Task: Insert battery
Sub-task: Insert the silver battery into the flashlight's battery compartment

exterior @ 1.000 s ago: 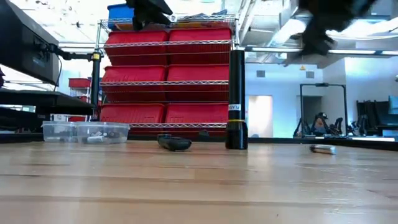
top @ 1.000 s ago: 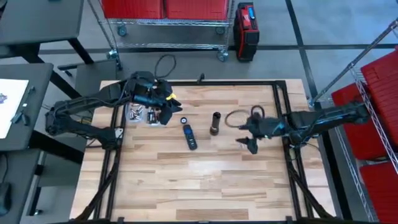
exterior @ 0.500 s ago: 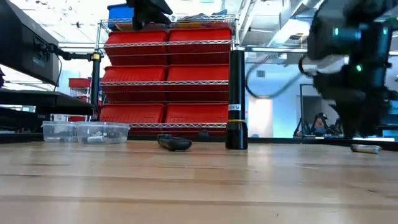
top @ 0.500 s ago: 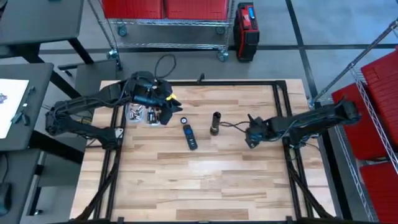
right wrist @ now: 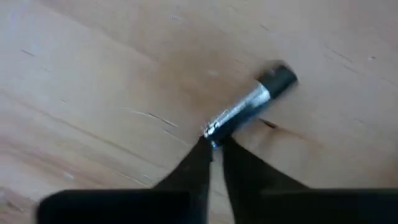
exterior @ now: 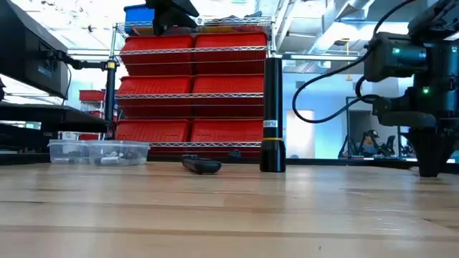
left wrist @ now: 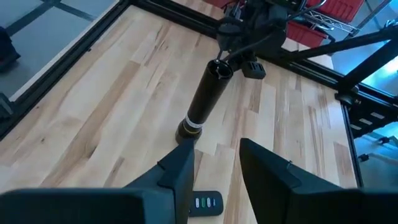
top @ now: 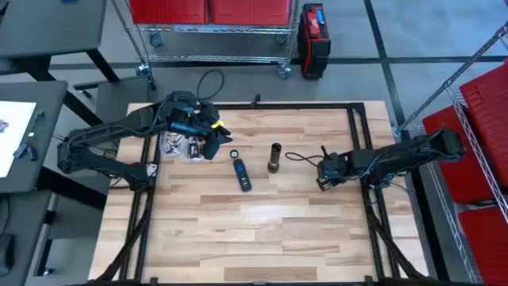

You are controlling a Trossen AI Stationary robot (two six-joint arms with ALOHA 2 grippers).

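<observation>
Right gripper (right wrist: 214, 149) down on one battery (right wrist: 249, 106), fingertips nearly closed around its near end.

One flashlight (top: 275, 156) stands upright mid-table, its label unreadable; one remote (top: 241, 174) lies beside it, two clear trays (top: 181, 146) of small parts left. The right gripper, raised a second ago, now touches the wood right of the flashlight. The left gripper (left wrist: 214, 171), fingers apart and empty, hovers over the trays.

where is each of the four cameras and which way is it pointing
High view: overhead, straight down on the table; both arms show.
Low view: table height, level toward red shelves; right gripper comes down at its right edge.
Left wrist view: over the containers, toward the upright flashlight; own open fingers below.
Right wrist view: close down on the battery; own fingers pinch its end.
Shared: flashlight appears in high, low and left wrist views.
</observation>
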